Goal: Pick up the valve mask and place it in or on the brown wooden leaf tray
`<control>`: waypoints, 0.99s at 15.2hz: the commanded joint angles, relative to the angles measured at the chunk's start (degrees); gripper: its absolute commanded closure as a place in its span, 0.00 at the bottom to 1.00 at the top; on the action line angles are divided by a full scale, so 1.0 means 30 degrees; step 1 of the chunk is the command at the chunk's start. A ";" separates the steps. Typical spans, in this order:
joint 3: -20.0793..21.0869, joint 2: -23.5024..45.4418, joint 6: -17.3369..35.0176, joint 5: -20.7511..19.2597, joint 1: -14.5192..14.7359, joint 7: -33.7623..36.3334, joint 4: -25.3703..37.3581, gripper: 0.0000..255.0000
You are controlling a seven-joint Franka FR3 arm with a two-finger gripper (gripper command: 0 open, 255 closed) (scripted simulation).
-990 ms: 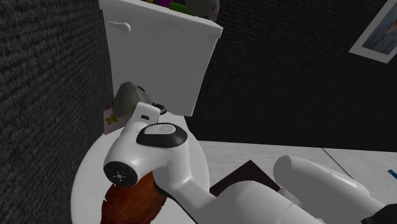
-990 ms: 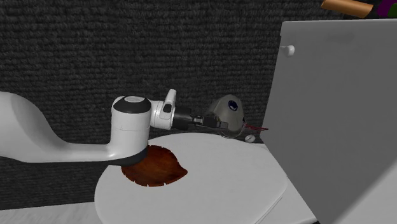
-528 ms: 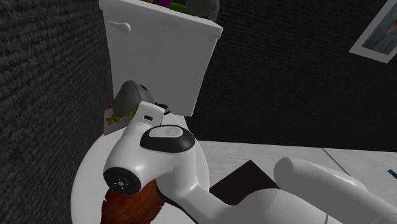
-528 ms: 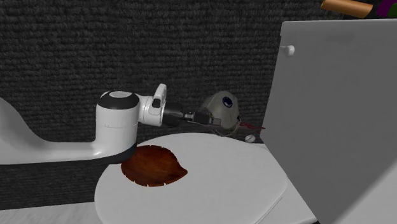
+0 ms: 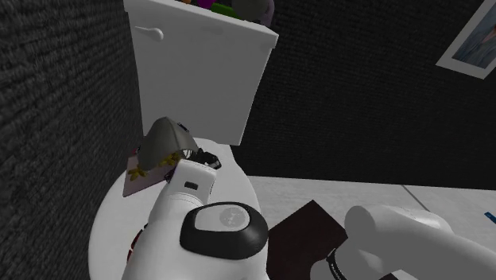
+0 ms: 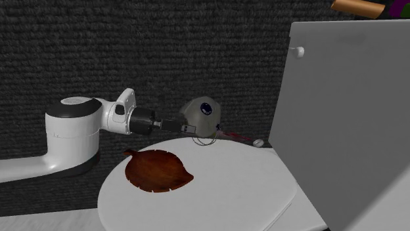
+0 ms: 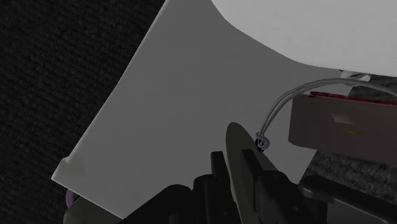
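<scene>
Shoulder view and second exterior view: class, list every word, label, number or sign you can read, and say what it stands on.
No text can be read anywhere.
Valve mask: the dark blue valve disc bears pale specks, too small to read.
Flat pink card by the mask: yellow marks, too blurred.
Wall picture: no legible lettering.
</scene>
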 commanded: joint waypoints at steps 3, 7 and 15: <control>-0.0047 -0.0055 -0.2303 0.0744 0.2548 0.0040 -0.0162 1.00; 0.0087 -0.0121 -0.4660 0.1491 0.4617 0.0055 0.0223 1.00; 0.1211 -0.0365 -0.6662 0.2585 0.5892 0.0650 0.0842 1.00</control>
